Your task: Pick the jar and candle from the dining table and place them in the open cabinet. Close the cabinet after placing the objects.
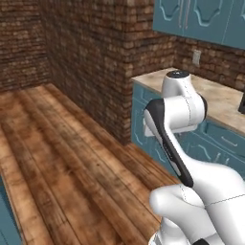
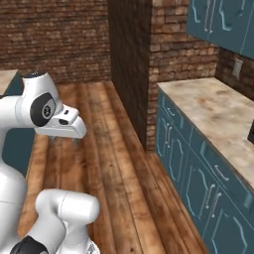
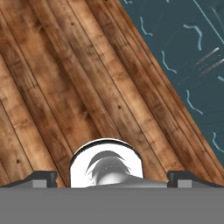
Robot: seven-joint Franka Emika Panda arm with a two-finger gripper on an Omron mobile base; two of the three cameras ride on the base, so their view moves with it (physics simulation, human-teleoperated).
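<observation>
My gripper [image 3: 113,179] is open wide; its dark fingertips [image 3: 43,178] stand far apart with nothing between them. It points down at a wooden plank floor [image 3: 65,87], beside teal cabinet fronts [image 3: 188,52]. The arm [image 1: 177,119] is folded up over the base. Teal wall cabinet doors [image 1: 201,19] with arched panels and silver bar handles hang at the upper right, and those in sight [image 2: 218,20] are shut. The jar, the candle and the dining table are out of view.
A marbled counter [image 2: 213,109] over teal drawers [image 2: 198,173] runs along the right, with a black appliance [image 1: 242,103] on it at the right edge of view. A brick pillar [image 1: 95,62] stands ahead. The corner of a tan top [image 2: 5,77] shows at the far left.
</observation>
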